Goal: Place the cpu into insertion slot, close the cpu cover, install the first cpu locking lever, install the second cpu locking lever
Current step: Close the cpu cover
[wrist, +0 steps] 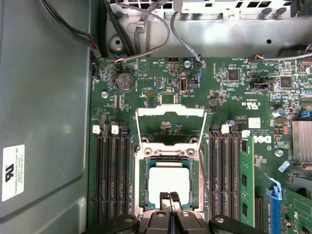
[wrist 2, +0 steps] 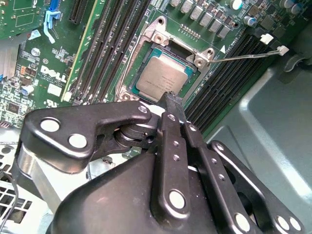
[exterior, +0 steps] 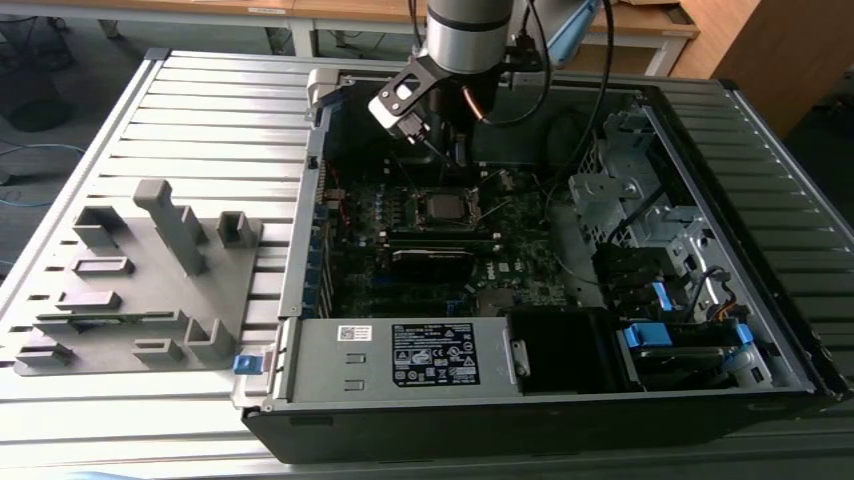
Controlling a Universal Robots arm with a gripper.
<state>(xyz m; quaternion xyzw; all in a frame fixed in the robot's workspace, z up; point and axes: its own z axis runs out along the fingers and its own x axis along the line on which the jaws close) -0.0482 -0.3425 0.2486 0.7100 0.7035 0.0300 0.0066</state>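
cpu (wrist: 168, 181) in slot (wrist: 143, 187), cover (wrist: 170, 111) up, hand (wrist: 170, 198) closed; printed white label (wrist: 13, 173) on case (wrist: 48, 97)

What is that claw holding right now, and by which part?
Nothing, it seems. The gripper has its fingers shut together, nothing between them, at the edge of the chip, which lies flat in its socket.

Socket open from above, crowded at the sides.
The cpu (wrist: 168, 183) lies bare in the slot (wrist: 142, 187), with the gripper (wrist: 170, 198), fingers pressed together, at one edge. The cover (wrist: 170, 127) stands swung open on the slot's opposite side. Memory slots (wrist: 112, 175) flank the other two sides, and a thin lever (wrist 2: 243, 55) juts out over one bank. Cables (wrist: 146, 29) loop beyond the board's edge. In the exterior view a case wall (exterior: 314, 200) bounds the left and a drive cage (exterior: 641, 200) the right.
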